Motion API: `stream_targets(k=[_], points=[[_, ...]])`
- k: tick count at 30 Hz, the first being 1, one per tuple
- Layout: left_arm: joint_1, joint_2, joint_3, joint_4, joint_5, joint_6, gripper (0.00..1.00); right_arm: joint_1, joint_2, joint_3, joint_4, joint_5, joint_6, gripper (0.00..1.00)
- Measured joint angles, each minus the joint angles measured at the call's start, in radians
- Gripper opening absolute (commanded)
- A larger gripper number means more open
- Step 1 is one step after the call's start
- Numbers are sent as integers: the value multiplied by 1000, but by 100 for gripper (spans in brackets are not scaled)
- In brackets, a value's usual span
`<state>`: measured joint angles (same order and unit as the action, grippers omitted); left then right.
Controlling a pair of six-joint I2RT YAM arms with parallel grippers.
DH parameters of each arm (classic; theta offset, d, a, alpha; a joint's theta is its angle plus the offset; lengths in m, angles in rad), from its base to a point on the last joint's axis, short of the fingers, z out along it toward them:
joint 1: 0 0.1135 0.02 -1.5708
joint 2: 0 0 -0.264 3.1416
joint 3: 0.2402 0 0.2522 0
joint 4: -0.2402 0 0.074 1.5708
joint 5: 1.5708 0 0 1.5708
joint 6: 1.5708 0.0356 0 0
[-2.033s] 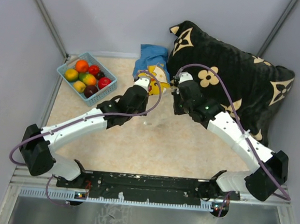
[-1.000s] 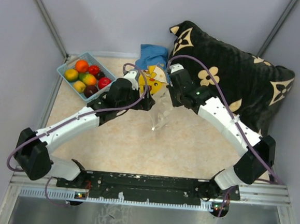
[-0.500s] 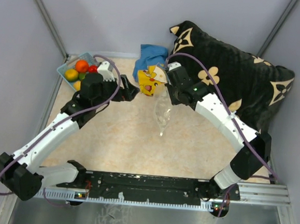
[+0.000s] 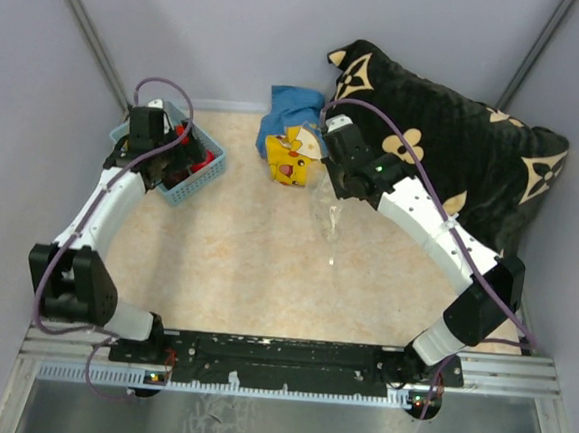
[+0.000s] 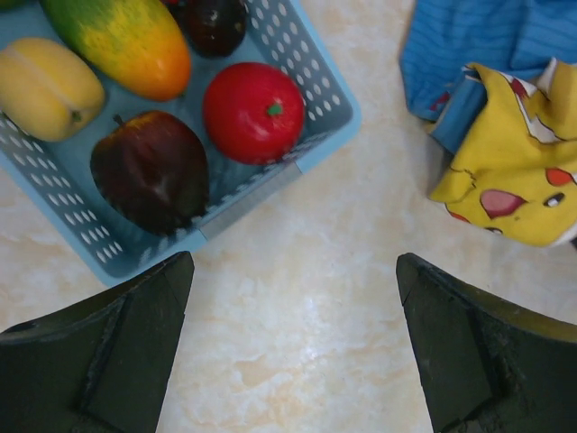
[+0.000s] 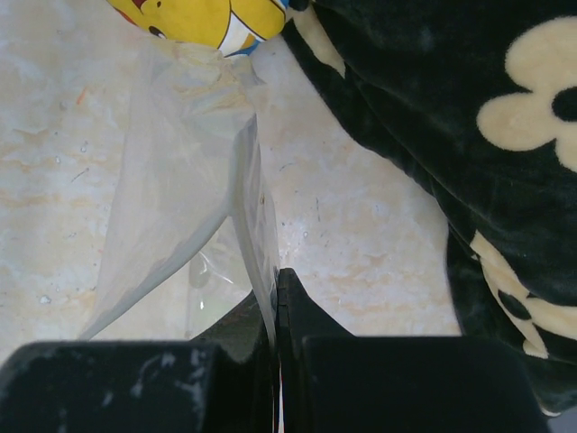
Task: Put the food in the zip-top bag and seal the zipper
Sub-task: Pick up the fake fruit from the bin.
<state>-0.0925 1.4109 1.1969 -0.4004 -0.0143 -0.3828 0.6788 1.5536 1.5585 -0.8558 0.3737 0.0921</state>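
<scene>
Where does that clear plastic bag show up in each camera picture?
Top external: the zip-top bag is at centre, just right of and below the yellow plush.
Left wrist: not in it.
Right wrist: centre-left, pinched by the right gripper.
Shared landmark: the yellow plush, in all three views.

From above, your left arm [image 4: 111, 192] covers most of the basket [image 4: 200, 182] (fruits [image 4: 202, 157] too); the bag [image 6: 180, 171] shows no discernible zipper.

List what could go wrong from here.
1. The right gripper pinches the zip-top bag by one edge only; it hangs limp, so its mouth may not take fruit.
2. The open left gripper hovers by the basket; the red fruit lies close beside the dark fruit, so fingers may snag.
</scene>
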Motion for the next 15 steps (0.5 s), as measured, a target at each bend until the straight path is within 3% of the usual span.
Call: stream_targets(k=[15], points=[[34,489,461,-107,-51,114,89,0,0,0,-6,27,-13,0]])
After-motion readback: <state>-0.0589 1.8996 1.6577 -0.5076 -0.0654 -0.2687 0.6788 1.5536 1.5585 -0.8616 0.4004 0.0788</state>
